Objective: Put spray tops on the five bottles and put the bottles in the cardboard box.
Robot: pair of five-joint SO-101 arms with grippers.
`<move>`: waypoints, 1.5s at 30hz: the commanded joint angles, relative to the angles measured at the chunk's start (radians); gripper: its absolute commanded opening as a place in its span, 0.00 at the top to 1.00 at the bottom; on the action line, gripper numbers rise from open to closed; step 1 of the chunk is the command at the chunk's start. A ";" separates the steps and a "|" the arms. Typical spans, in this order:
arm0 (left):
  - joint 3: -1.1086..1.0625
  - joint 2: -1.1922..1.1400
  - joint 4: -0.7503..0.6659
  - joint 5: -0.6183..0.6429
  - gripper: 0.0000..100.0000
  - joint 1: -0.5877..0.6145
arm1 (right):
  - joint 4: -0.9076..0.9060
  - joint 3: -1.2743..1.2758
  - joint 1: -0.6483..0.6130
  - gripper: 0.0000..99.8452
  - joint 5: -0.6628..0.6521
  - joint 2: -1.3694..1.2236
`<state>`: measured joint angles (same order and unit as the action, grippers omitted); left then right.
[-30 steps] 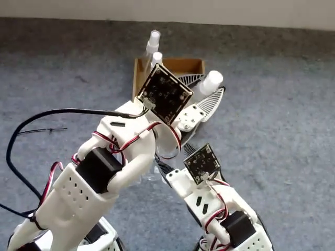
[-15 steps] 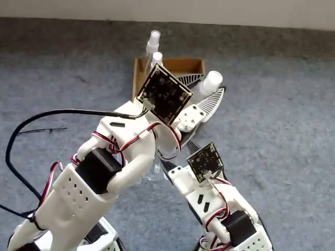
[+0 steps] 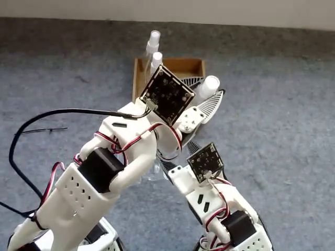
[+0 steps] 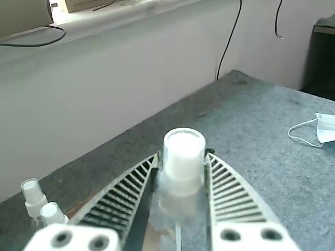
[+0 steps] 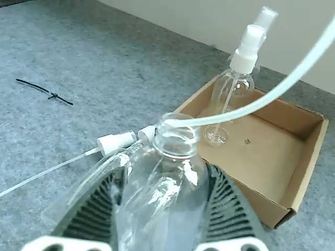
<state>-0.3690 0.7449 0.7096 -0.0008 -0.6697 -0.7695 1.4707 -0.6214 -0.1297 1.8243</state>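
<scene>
Box floor: the cardboard box (image 5: 310, 162) has two capped bottles (image 5: 230, 91) standing in one corner; the rest of its floor is bare.
Over the box: the left gripper (image 4: 182, 157), closed on a spray top (image 3: 208, 86), hangs at the right edge.
Crossing line: the tube (image 5: 282, 90) slants from there into the open bottle (image 5: 162, 157), clamped in the right gripper (image 5: 163, 172).
Beside the open bottle: loose spray tops (image 5: 116, 140) lie close.
Right of the arms: open carpet (image 3: 282, 104).

The bottle (image 5: 159, 183) is clear, glossy plastic; the spray top (image 4: 183, 151) is smooth white plastic. The cardboard box (image 5: 306, 157) looks matt, the grey carpet (image 3: 282, 115) rough.
</scene>
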 commanded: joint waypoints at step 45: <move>0.090 0.013 0.586 -0.135 0.82 0.174 | 0.030 -0.007 0.048 1.00 0.011 0.012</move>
<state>-0.3429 0.7511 1.2881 -0.1066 -0.4856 -0.7649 1.4722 -0.5923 -0.1297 1.8243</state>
